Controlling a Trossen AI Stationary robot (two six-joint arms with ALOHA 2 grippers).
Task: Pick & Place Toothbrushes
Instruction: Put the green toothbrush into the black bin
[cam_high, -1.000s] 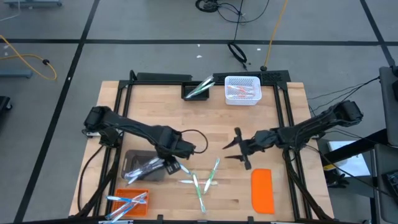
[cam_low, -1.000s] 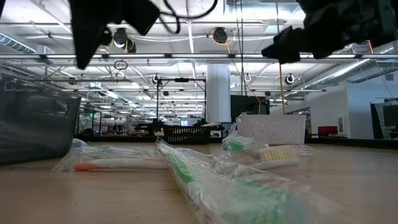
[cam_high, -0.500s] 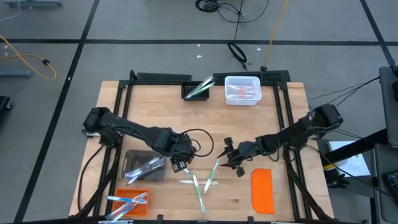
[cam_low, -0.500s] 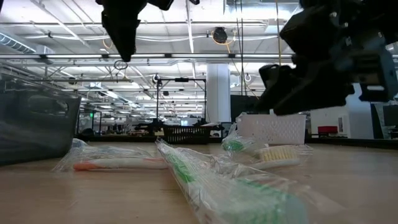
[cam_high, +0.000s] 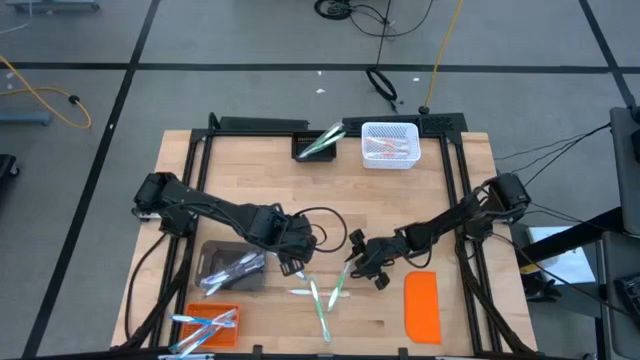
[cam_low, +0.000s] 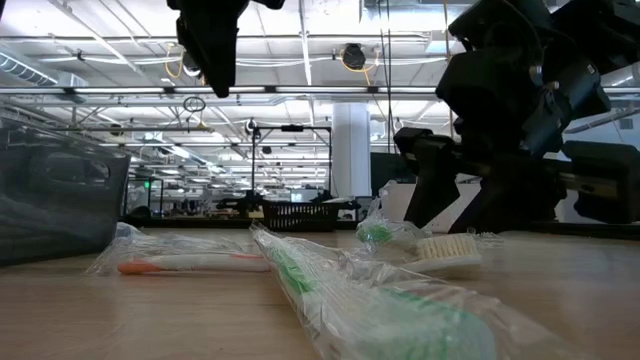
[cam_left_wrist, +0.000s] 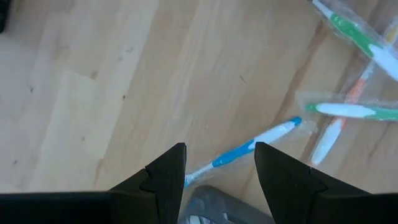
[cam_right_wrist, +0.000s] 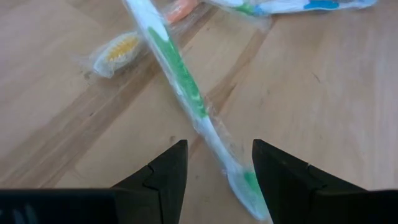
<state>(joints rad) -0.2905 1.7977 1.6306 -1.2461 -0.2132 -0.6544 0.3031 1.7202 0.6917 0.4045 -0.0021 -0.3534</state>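
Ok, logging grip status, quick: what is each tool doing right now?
Left tool: open, empty, above a blue toothbrush.
Right tool: open, empty, straddling a green toothbrush.

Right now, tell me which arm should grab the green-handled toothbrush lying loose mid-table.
Right. The right hand is open and low over the green-handled toothbrush, whose wrapped handle runs between its fingers. The left hand, also open, hangs above a blue toothbrush beside the grey bin.
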